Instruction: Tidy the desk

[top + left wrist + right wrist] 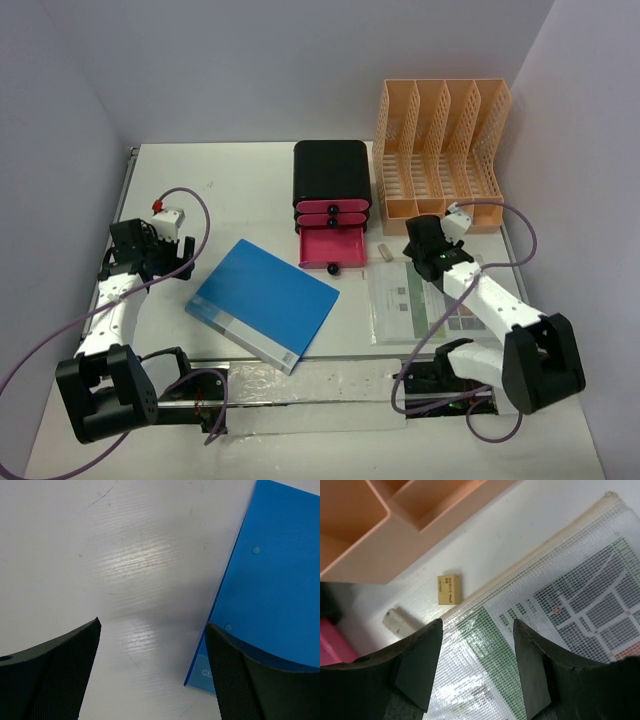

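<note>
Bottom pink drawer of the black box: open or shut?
Open. The bottom drawer juts out in front of the black box, its pink inside showing; the two drawers above sit flush.
</note>
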Available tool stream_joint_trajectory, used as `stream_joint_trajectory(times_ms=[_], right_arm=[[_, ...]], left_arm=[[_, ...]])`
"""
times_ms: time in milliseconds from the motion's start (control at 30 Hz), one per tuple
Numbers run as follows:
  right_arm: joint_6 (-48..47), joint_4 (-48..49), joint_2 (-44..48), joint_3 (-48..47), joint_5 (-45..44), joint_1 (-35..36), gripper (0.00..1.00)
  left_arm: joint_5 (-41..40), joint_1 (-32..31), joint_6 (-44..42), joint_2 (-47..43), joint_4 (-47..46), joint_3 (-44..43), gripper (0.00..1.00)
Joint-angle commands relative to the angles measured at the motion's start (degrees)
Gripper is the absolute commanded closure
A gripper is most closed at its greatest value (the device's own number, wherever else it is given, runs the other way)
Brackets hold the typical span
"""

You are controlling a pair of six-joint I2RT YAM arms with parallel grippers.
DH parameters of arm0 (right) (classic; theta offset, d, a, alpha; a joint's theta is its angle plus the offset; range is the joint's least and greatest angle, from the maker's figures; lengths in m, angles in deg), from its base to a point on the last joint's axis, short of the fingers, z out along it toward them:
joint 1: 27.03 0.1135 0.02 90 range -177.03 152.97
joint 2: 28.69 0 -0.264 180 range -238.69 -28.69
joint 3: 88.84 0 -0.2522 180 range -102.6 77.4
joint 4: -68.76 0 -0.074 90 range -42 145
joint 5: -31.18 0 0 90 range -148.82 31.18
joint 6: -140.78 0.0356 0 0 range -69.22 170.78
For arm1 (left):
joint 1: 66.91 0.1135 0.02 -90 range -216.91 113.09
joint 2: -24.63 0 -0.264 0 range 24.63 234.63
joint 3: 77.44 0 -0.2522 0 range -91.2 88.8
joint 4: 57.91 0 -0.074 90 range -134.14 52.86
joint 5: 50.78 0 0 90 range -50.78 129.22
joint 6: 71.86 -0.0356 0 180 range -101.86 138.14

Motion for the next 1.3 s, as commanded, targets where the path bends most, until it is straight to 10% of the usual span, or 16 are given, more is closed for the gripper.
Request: stream_joint_trajectory(times_ms=[0, 667, 1133, 1267], right_arm=[[-1.92, 4.59, -7.82, -3.96, 1.89, -2.14, 0.36], [-0.71, 2.62, -26.13, -13.56, 4.7, -3.05, 0.42], [-0.37, 4.06, -23.99, -10.24, 5.4, -3.05, 0.82], [-0.55, 4.03, -23.42, -9.91, 5.8, -3.14, 0.59]], left_arm=[[0.87, 0.32, 0.13, -1.79, -2.01, -0.61, 0.09], [0.91, 0.32, 0.02, -1.61, -2.15, -0.38, 0.08], [1.43, 0.36, -0.75, -2.82, -1.33, -0.54, 0.09], [1.74, 0.41, -0.84, -2.87, -1.12, -0.63, 0.09]])
